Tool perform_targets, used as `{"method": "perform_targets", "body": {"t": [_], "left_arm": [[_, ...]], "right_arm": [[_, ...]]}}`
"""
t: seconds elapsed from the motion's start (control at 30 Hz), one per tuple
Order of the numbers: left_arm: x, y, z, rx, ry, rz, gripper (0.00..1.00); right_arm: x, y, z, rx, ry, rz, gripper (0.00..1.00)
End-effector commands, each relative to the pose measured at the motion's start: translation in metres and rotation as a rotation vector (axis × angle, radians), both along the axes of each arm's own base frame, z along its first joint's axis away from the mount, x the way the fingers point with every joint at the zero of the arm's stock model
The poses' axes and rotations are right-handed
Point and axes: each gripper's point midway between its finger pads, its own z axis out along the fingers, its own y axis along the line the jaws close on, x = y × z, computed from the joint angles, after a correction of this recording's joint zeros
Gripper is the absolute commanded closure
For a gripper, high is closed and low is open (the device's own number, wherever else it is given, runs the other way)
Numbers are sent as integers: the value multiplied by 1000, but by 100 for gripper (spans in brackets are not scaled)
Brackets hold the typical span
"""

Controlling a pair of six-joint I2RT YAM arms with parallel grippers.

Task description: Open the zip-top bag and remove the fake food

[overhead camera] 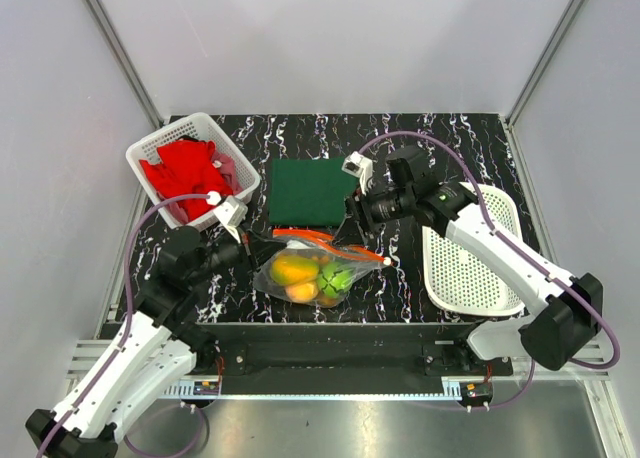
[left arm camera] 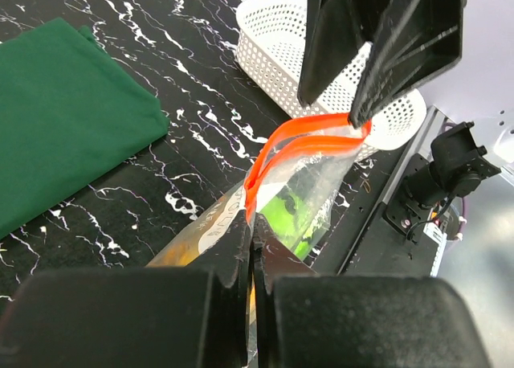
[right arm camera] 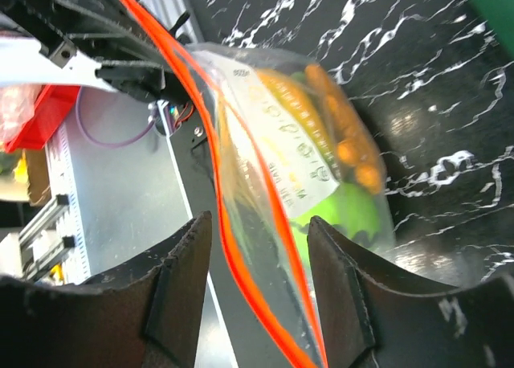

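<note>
The clear zip-top bag (overhead camera: 312, 270) lies at the table's front middle, its orange-red zip strip (overhead camera: 335, 246) lifted off the table. The strip's two sides stand slightly parted (right arm camera: 241, 247). Inside the bag is the fake food: a green piece (overhead camera: 343, 276), a yellow-orange piece (overhead camera: 292, 268), a peach round piece (overhead camera: 303, 291) and an orange carrot-like piece (right arm camera: 345, 131). My left gripper (left arm camera: 255, 235) is shut on the strip's left end. At the other end, my right gripper (right arm camera: 257, 259) is open, with the strip running between its fingers untouched.
A flat dark green cloth (overhead camera: 310, 191) lies just behind the bag. A white basket (overhead camera: 150, 148) at the back left holds a red cloth (overhead camera: 190, 168). A white perforated tray (overhead camera: 470, 263) sits at the right, under the right arm.
</note>
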Motion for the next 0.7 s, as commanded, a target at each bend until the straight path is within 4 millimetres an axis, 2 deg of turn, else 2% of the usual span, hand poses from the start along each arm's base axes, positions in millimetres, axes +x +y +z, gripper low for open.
{"method": "perform_targets", "body": {"t": [0.0, 0.23, 0.37, 0.57, 0.67], "left_arm": [[-3, -5, 21, -30, -59, -48, 100], [-1, -5, 26, -39, -72, -47, 100], [-1, -4, 27, -40, -78, -43, 100], [-2, -2, 28, -38, -81, -37, 100], [-4, -1, 27, -33, -79, -42, 100]], "right_arm": [[-13, 4, -4, 10, 3, 56, 42], [-16, 13, -20, -4, 43, 80, 54], [-9, 12, -24, -29, 24, 50, 49], [-14, 8, -13, -7, 5, 37, 43], [-10, 4, -7, -11, -16, 3, 35]]}}
